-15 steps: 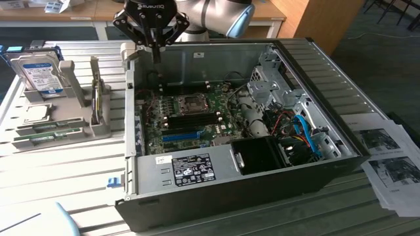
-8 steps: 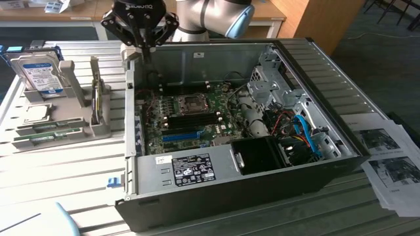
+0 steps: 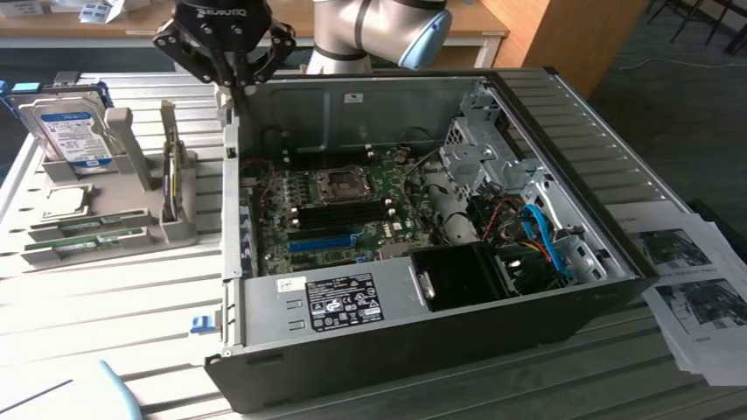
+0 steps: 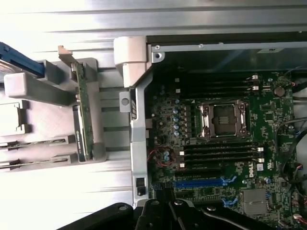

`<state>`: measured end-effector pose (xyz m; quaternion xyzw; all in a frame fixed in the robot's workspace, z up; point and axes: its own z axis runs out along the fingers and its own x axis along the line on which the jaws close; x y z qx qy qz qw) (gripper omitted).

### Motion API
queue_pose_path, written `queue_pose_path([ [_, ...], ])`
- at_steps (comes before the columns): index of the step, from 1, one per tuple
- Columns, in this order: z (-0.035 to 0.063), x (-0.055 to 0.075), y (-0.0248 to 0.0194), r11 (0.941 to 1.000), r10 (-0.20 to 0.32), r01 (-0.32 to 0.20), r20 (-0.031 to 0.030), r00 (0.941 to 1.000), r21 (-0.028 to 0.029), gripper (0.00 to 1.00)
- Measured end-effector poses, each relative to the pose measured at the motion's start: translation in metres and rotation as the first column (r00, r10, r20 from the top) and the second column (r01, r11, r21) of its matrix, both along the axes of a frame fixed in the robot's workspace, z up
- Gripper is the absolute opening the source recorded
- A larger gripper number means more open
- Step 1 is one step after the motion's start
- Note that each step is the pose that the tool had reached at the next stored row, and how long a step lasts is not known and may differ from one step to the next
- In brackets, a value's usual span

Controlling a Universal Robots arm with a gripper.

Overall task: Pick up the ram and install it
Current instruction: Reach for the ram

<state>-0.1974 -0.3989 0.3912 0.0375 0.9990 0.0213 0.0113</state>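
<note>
Jaws pressed together, empty, upper left above computer case point(image 3: 237, 149) wall; ram point(image 3: 80, 231) sits lower left in grey rack point(image 3: 131, 210), long axis running sideways.

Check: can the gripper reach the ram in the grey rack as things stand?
Probably yes. The ram sits in the rack outside the case with nothing over it; the shut gripper hangs above the case wall. The upright card beside it may crowd the approach.

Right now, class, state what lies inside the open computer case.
Green motherboard with CPU socket, blue slot, coloured cables, black duct; whatever lies under the duct is hidden.
</note>
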Motion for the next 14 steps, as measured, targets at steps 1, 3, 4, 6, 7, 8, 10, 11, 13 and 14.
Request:
queue_pose_path([
  [1,-0.0001,-0.003,0.0,1.0,0.0,0.0,-0.0002,1.0,-0.0002,0.09],
  [3,-0.0004,-0.008,0.0,1.0,0.0,0.0,-0.0006,1.0,-0.0008,0.09],
  [4,-0.0006,-0.011,0.0,1.0,0.0,0.0,-0.0008,1.0,-0.001,0.09],
  [6,-0.0009,-0.017,0.0,1.0,0.0,0.0,-0.0011,1.0,-0.0012,0.09],
  [7,-0.001,-0.02,0.0,1.0,0.0,0.0,-0.0014,1.0,-0.0013,0.09],
  [8,-0.0011,-0.023,0.0,1.0,0.0,0.0,-0.0016,1.0,-0.0015,0.09],
  [10,-0.0014,-0.028,0.0,1.0,0.0,0.0,-0.002,1.0,-0.0016,0.09],
  [11,-0.0016,-0.031,0.0,1.0,0.0,0.0,-0.0022,1.0,-0.0016,0.09],
  [13,-0.0018,-0.037,0.0,1.0,0.0,0.0,-0.0025,1.0,-0.0016,0.09],
  [14,-0.002,-0.039,0.0,1.0,0.0,0.0,-0.0027,1.0,-0.0016,0.09],
])
